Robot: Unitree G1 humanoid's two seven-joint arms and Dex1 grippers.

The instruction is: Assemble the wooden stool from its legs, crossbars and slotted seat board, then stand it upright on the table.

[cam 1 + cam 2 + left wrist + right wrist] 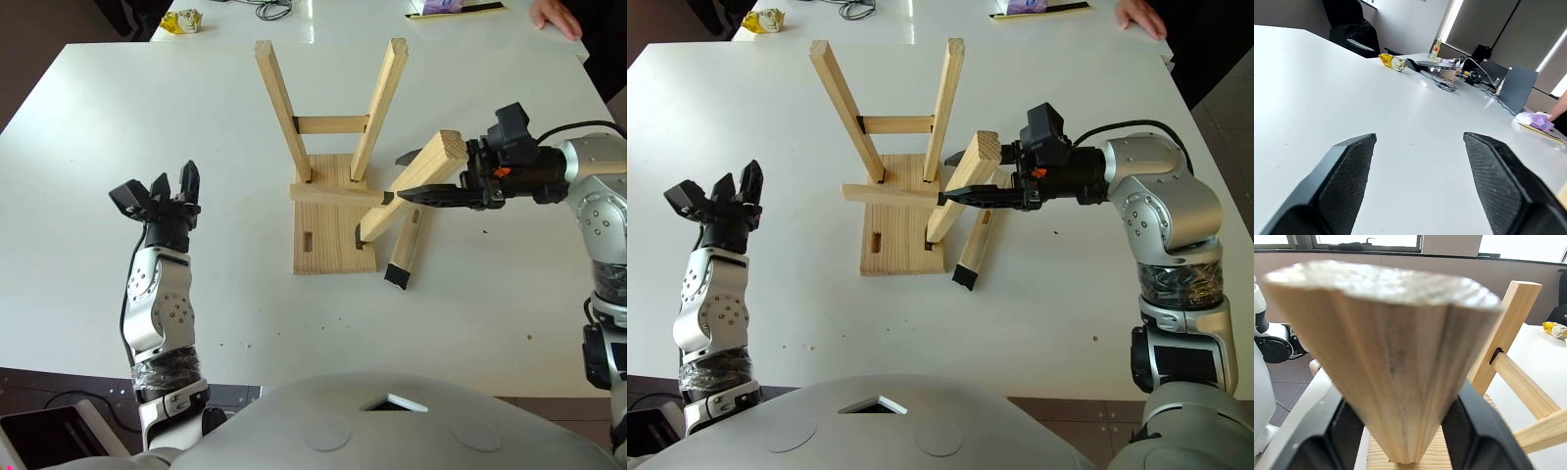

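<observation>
Over seat board (323, 253), right pincer (397, 179) clamped on tilted leg (433, 160); left pincer (160, 192) spread wide, empty.

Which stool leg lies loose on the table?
The black-tipped leg right of the seat board; two stand in the board, and the right hand grips a third leg.

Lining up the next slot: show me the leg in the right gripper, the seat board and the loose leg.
held leg (423, 174), left eye view, upper shaft.
seat board (333, 245), left eye view, bare near part.
loose leg (409, 240), left eye view, mid shaft.
</observation>
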